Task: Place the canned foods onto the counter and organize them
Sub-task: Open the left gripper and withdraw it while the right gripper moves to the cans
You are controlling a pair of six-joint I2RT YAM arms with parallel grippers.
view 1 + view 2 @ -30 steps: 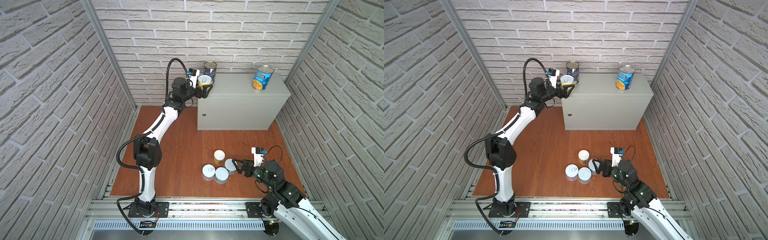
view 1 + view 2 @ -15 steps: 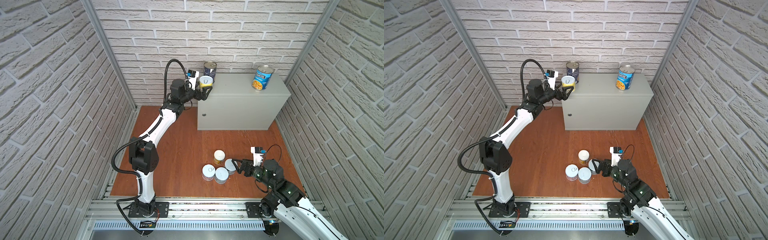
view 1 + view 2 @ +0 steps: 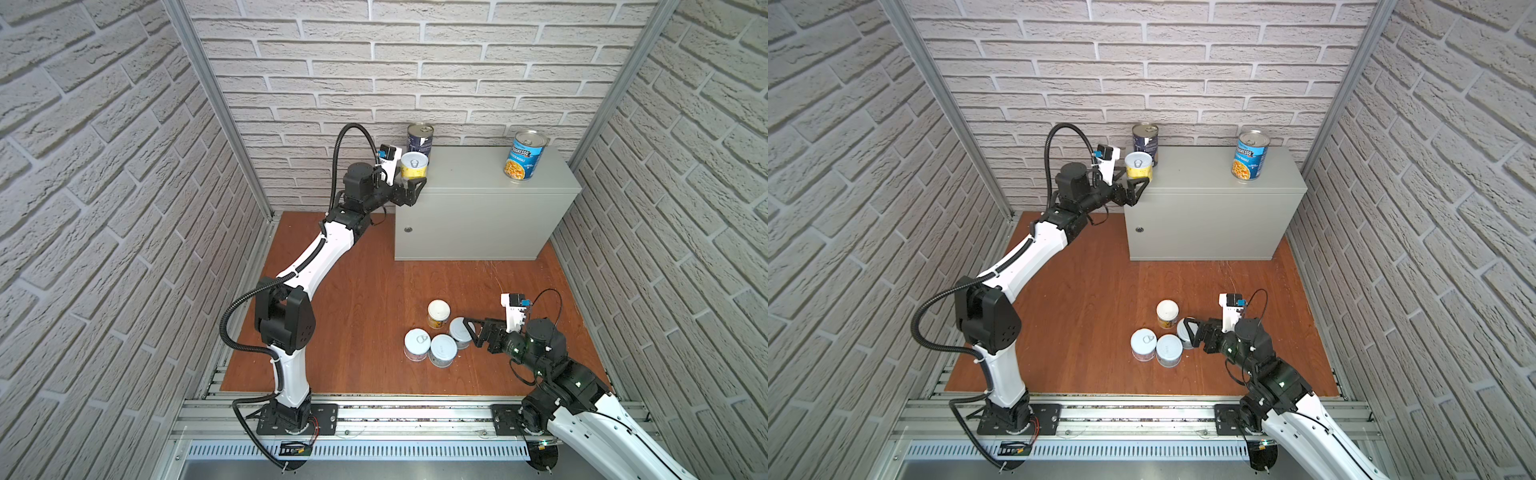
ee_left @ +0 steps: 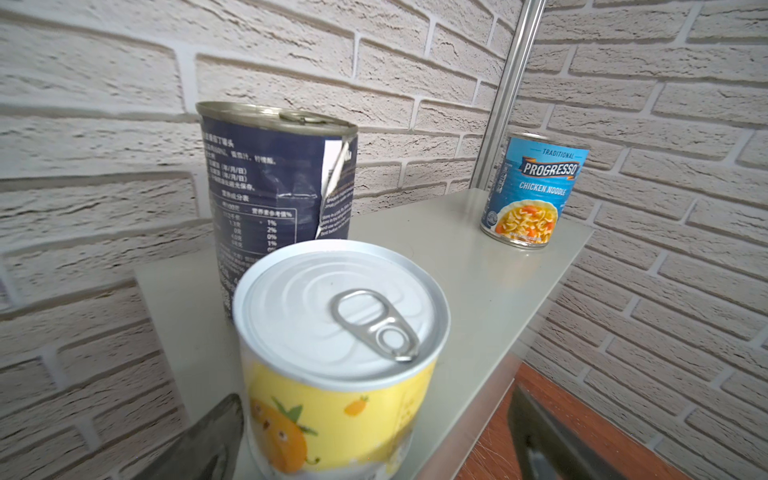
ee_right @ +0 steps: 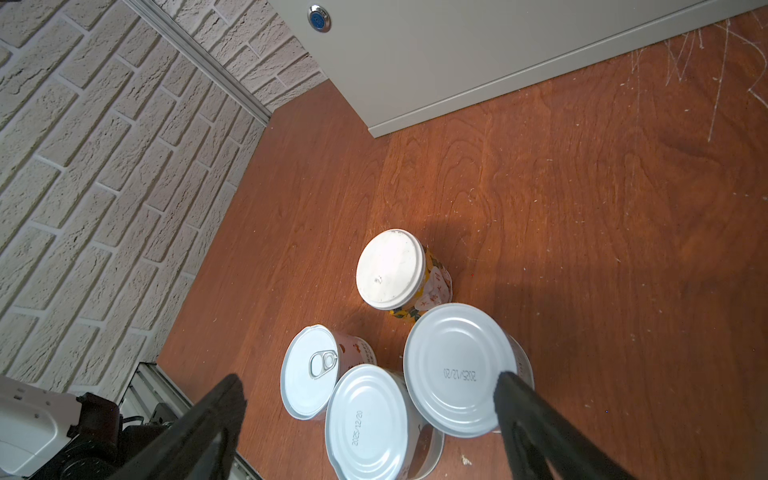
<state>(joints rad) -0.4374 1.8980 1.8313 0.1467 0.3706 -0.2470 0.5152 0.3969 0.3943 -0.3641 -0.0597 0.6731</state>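
Left gripper (image 3: 411, 183), jaws spread and released, is drawing back and down from the yellow can (image 3: 414, 164), which is now standing as the third can on the desk (image 3: 478, 174), at its near left corner. Right gripper (image 3: 473, 332), also spread and empty, is hovering over the four cans (image 3: 443, 350) still waiting on the floor (image 3: 353, 291).

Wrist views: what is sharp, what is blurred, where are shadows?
Left wrist view: the Progresso can is sharp, its print readable; the near yellow can has a softer label. Right wrist view: the date on a can lid reads clearly; a dark shadow lies on the wooden floor.
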